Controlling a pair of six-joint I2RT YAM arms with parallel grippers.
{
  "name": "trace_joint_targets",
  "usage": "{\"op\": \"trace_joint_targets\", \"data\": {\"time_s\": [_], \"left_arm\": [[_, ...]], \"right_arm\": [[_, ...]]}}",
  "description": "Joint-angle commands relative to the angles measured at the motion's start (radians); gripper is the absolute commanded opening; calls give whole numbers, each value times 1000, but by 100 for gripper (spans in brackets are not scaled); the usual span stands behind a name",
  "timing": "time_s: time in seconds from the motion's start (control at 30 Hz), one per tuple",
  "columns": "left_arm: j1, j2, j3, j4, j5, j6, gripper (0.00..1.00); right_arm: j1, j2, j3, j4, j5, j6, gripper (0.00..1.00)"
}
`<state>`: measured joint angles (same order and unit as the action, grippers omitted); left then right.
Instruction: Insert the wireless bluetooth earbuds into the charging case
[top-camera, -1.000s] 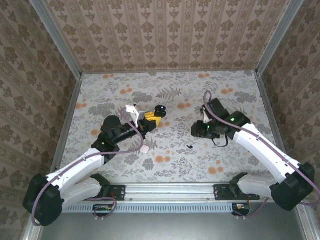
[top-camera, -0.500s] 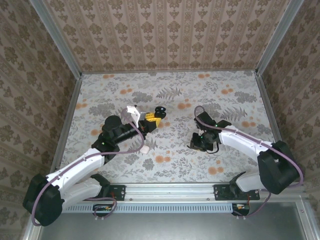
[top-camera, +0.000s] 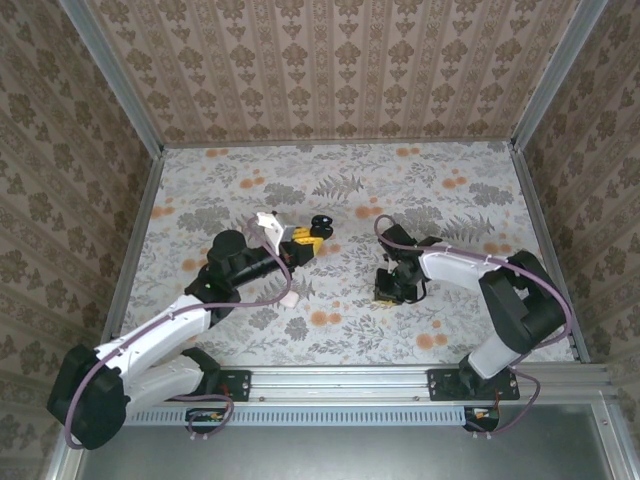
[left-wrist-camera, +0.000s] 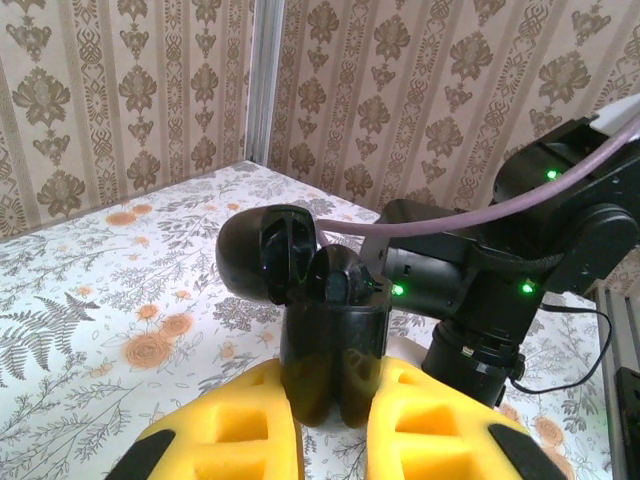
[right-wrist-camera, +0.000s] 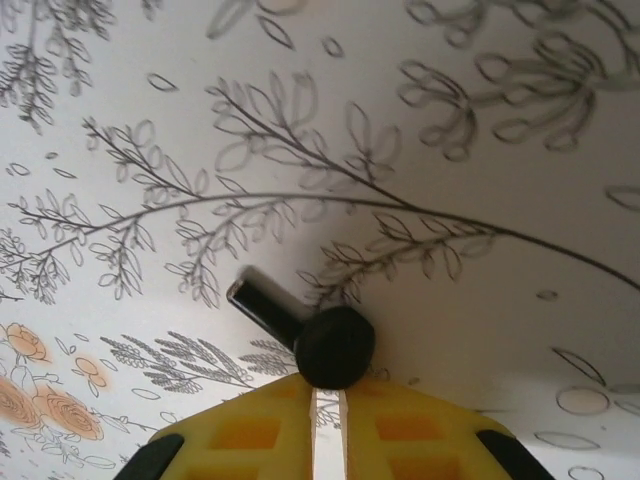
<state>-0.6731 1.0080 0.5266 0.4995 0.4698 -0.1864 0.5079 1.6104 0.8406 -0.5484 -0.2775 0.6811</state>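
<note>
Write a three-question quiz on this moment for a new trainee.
1. True or false: the charging case has its lid shut.
2. Which arm holds the case? A left, B right, C neither.
3. What small black thing sits at the tips of the right gripper?

Key: 1 false, the lid stands open. 2 A, the left gripper clamps it between its yellow pads. 3 an earbud.

floral tbl (top-camera: 420, 190), patterned walls (top-camera: 330, 70), wht pebble (top-camera: 290, 298)
</note>
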Motion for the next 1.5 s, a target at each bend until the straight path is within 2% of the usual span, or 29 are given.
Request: {"op": "trace_joint_targets", "data": {"time_s": [0.0,0.3,0.5,0.67,0.87,1.13,1.47], "left_arm": [[5,0,31,-6,-8,21,0],[7,9,39,-19,-20,33,0],[9,20,46,-21,-24,33,0],[9,39,53,-11,-15,31,0],[9,57,65,-7,1,31,0],[10,36,48,-8,-2,33,0],[15,13,32,-13,-10,38,0]], "right_arm": [[-13,52,74,-53,32,-73,14],[-71,124,243,-164,90,-215,15],[-81,72,270,-186,80,-246,14],[-97,2,181,-103,26,-206,17],[-97,29,136,-55,-4,-119,26],[-97,64,113,8,-11,-22,26],[-93,109,141,5,7,-16,26]]}}
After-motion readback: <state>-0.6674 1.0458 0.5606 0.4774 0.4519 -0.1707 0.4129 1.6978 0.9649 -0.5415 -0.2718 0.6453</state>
